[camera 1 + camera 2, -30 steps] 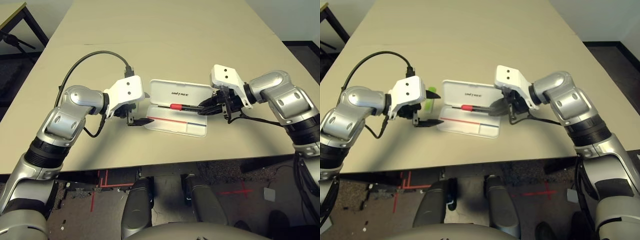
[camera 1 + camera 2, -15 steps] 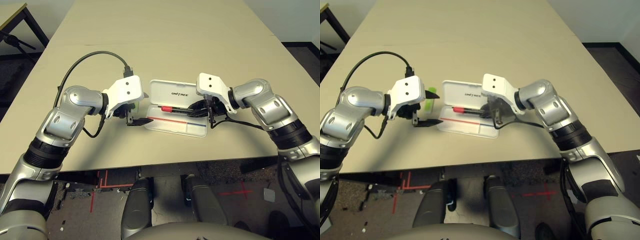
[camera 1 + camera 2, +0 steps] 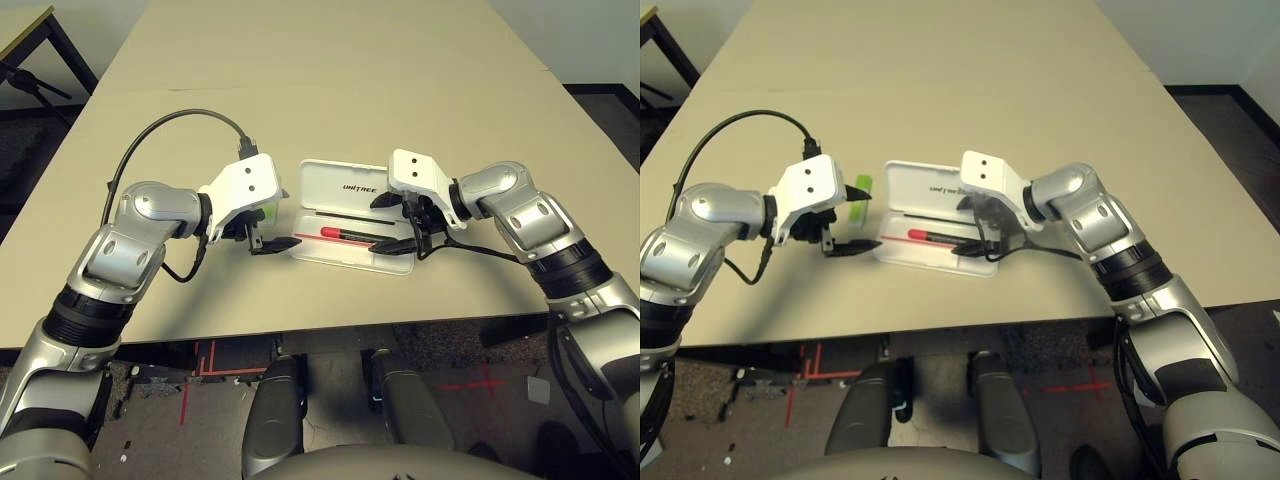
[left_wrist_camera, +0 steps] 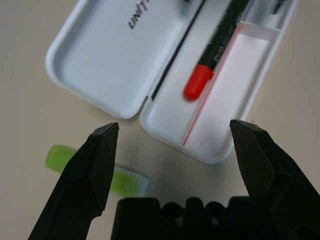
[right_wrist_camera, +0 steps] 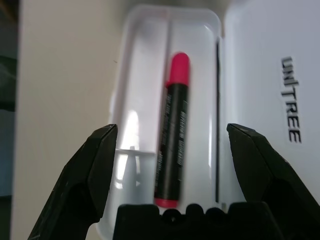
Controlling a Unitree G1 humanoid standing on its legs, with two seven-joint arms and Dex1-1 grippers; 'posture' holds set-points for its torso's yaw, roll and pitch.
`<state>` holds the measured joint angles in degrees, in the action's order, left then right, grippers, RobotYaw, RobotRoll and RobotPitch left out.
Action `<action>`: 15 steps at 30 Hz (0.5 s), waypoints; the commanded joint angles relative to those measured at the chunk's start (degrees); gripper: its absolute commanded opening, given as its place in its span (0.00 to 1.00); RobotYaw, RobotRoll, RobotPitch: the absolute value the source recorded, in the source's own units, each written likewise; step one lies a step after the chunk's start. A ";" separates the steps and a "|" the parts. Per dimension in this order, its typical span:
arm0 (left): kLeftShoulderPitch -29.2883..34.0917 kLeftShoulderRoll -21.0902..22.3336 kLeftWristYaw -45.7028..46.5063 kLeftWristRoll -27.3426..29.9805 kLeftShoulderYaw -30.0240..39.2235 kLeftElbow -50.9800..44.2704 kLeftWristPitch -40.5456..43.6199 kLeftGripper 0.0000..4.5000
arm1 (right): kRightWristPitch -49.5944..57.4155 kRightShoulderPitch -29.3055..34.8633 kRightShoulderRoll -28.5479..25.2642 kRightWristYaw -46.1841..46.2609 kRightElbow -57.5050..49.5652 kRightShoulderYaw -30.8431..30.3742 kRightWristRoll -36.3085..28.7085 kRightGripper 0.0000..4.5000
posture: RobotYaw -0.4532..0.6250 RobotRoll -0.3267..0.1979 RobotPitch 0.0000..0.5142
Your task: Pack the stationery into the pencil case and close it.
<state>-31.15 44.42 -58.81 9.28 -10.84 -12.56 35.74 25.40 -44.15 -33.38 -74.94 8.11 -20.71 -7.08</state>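
our right gripper point(image 5: 172, 131) wide apart over marker point(image 5: 173, 132) in open case point(image 3: 352, 252), left gripper point(image 4: 174, 125) apart beside green bar point(image 4: 122, 181)

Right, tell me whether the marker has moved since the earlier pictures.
Yes: the marker has gone down into the case, away from the lid toward the robot.

Looks like a robotics lab or test room, judging by silver robot arms point(image 3: 105, 255) with a loose black cable point(image 3: 145, 135) over a big bare-topped beige table point(image 3: 330, 90). Also fits with red floor tape point(image 3: 185, 400) at seven o'clock, a red tape cross point(image 3: 487, 384) between four and five, a black-legged side table point(image 3: 22, 28) at ten, and a plain pale wall point(image 3: 565, 35) towards two.
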 commanded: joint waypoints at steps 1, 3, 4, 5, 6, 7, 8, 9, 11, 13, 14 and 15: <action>-1.05 -1.77 3.60 0.37 1.67 1.74 3.47 1.00 | -0.51 1.68 -1.26 -6.10 -0.59 4.70 -7.18 0.99 | 0.44 0.62 0.31; -2.36 -3.97 7.16 0.46 3.35 3.96 6.62 1.00 | -2.70 3.37 -2.01 -8.85 -0.27 9.27 -11.75 0.99 | 0.44 0.62 0.32; -3.00 -4.89 8.45 0.63 4.09 4.94 7.76 1.00 | -2.91 3.99 -3.01 -10.18 -0.19 10.81 -13.17 0.99 | 0.44 0.62 0.32; -3.52 -5.56 9.62 0.63 4.58 5.69 8.79 1.00 | -3.15 4.39 -3.96 -11.00 -0.06 11.84 -13.90 0.99 | 0.44 0.62 0.32; -4.05 -6.37 10.93 0.62 5.12 6.45 10.16 1.00 | -3.48 4.81 -4.88 -12.01 0.09 12.83 -14.80 0.99 | 0.43 0.62 0.32; -4.55 -7.06 12.07 0.56 5.50 7.16 11.00 1.00 | -3.79 5.17 -5.69 -13.04 0.26 13.63 -15.68 0.99 | 0.43 0.62 0.32; -5.07 -7.80 13.38 0.40 5.87 8.10 11.73 1.00 | -5.53 5.69 -6.33 -14.10 0.71 14.82 -16.48 0.99 | 0.43 0.62 0.32; -5.53 -8.41 14.67 0.07 5.99 9.03 12.44 1.00 | -7.55 6.35 -6.87 -15.71 1.21 16.13 -17.99 0.99 | 0.42 0.62 0.32; -5.90 -9.79 17.02 -0.09 6.55 10.33 14.12 1.00 | -10.26 7.55 -8.77 -17.33 2.32 17.79 -21.89 0.99 | 0.42 0.62 0.32; -5.73 -11.38 19.20 0.06 7.06 10.88 15.33 1.00 | -12.17 8.28 -10.95 -17.56 3.65 18.99 -23.23 0.99 | 0.41 0.62 0.32; -5.58 -12.04 20.16 0.10 7.14 11.03 15.92 1.00 | -12.22 8.49 -12.13 -17.56 3.98 19.39 -23.91 0.99 | 0.41 0.62 0.32; -5.45 -12.48 20.88 0.10 7.06 11.17 16.45 1.00 | -12.23 8.53 -13.09 -17.56 4.38 19.74 -24.30 0.99 | 0.40 0.62 0.32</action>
<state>-37.18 32.37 -39.32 9.27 -4.36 -2.01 50.61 14.06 -35.95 -45.33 -91.85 11.85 -2.58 -29.87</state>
